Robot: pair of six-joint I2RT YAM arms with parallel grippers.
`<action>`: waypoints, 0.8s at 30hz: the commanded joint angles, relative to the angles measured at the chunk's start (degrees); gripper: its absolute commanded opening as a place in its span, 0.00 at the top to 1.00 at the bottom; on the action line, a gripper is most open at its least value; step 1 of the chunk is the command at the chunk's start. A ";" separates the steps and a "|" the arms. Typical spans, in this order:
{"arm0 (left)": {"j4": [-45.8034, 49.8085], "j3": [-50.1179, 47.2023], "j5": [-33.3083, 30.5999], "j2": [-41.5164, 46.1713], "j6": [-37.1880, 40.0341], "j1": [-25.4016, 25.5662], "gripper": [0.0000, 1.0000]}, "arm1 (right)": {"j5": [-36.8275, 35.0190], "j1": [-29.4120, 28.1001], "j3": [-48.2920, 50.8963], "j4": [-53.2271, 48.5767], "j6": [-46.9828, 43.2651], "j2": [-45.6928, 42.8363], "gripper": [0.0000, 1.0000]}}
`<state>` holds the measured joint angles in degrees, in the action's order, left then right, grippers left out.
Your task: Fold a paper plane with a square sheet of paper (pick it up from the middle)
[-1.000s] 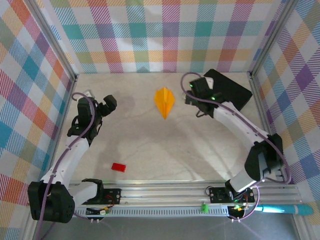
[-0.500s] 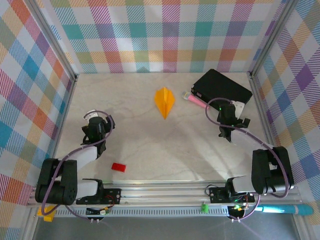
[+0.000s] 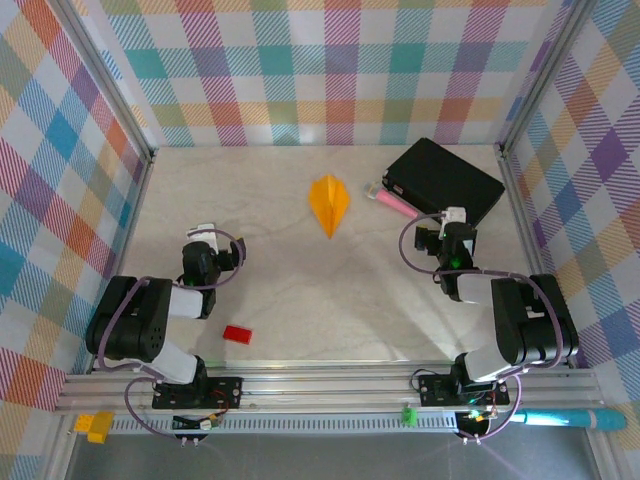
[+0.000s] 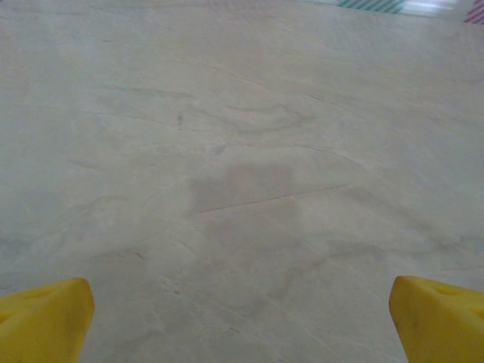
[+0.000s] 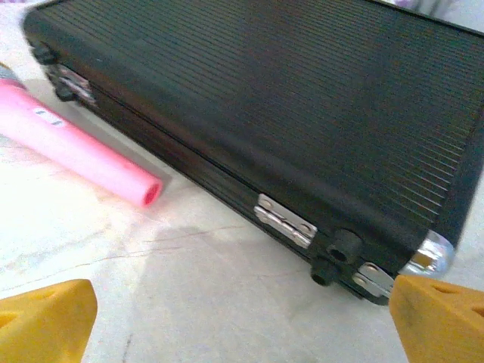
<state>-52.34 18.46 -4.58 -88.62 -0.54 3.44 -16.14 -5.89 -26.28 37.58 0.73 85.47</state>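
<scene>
Paper plane: orange-yellow, already folded to a pointed dart with a centre crease, flat on the desk in the far middle, sharper tip toward the near edge. Well apart from both arms.

Handling, as a judgement: very light, thin, limp away from the folds, stiffest along the centre crease. Easy to crumple or unfold under a hard pinch. Likely to skid on the smooth marbled surface when nudged. Best hold probably at the middle, across the crease, with a light closing force.

To its right: pink stick just beside a black box, ribbed lid, metal hinges and corner pieces. Near the front, left of centre: small red block.

Left end effector: spread wide, nothing held, yellow fingertips at the frame corners over bare surface. Right end effector: likewise wide and empty, facing the box side.

Writing: no brand or text legible. Small pale patch on the stick in the right wrist view, too small to read.
</scene>
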 commanded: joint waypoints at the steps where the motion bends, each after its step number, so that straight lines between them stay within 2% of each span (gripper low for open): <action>1: -5.51 1.23 4.10 -2.25 2.15 -0.99 0.00 | 9.15 1.83 0.71 5.22 -1.47 0.30 0.01; 9: -0.35 3.72 1.34 -2.25 1.15 -1.06 0.00 | 17.55 4.43 2.20 8.74 -1.51 2.01 0.01; 11: 1.57 4.81 1.40 -2.39 1.58 -0.77 0.00 | 16.72 4.48 3.42 11.92 -1.07 2.86 0.01; 19: 1.57 4.67 0.27 -2.26 1.87 -0.26 0.00 | 16.49 5.19 2.29 9.80 -0.04 3.02 0.01; 24: 2.23 5.06 2.10 -2.32 2.63 -0.32 0.00 | 16.49 5.19 2.29 9.74 -0.05 3.01 0.01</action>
<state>-50.85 22.68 -3.44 -90.65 1.02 3.44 -0.91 -1.08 -23.35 45.01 0.45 88.16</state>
